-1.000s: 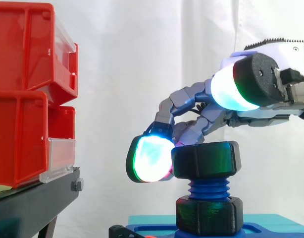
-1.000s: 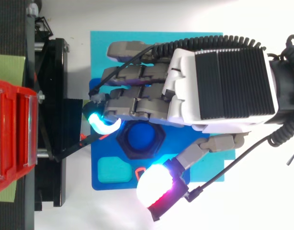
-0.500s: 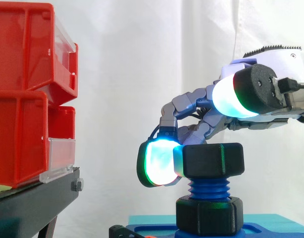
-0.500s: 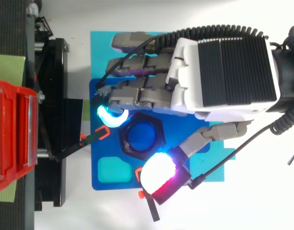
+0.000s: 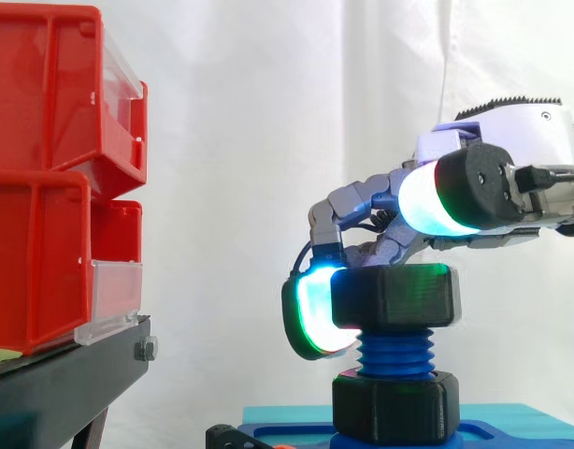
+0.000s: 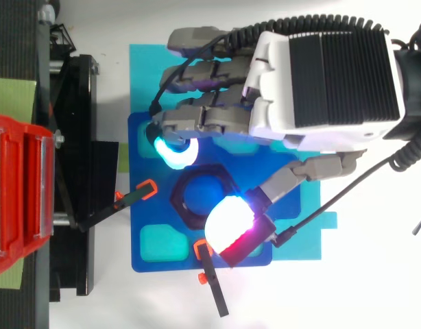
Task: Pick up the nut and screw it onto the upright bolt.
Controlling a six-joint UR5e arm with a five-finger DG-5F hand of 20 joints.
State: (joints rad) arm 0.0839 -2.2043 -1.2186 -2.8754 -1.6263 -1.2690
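Sitting on top of the bolt (image 5: 394, 354), the nut (image 5: 394, 295) is up high w/ blue thread showing under it. So I think it's on by only a turn or so & has a long way to go down. The bolt stands straight up from a black collar (image 5: 394, 409) on the blue base (image 6: 147, 133), which prob. holds it steady while the nut gets spun. From above, the nut looks flat on the bolt, not tipped.

The hand (image 6: 327, 82) comes in from the right, palm down, a bit higher than the nut. Its fingers curl down & round the nut. One finger pad (image 5: 312, 313), glowing green-white, is pressed on the nut's left side. The thumb pad (image 6: 230, 219) is on the other side, over the nut's near edge, so I think the nut isn't pinched between them. In the side view the thumb looks higher than the nut, so it doesn't bite. The other fingers are bent too but sit farther back, off the nut.

Why this pose: one pad on the nut's side lets the hand push the nut round. Next it prob. needs a turn, a back-off, then a new push. The red bins (image 5: 44, 187) are well apart to the left, not in the way.
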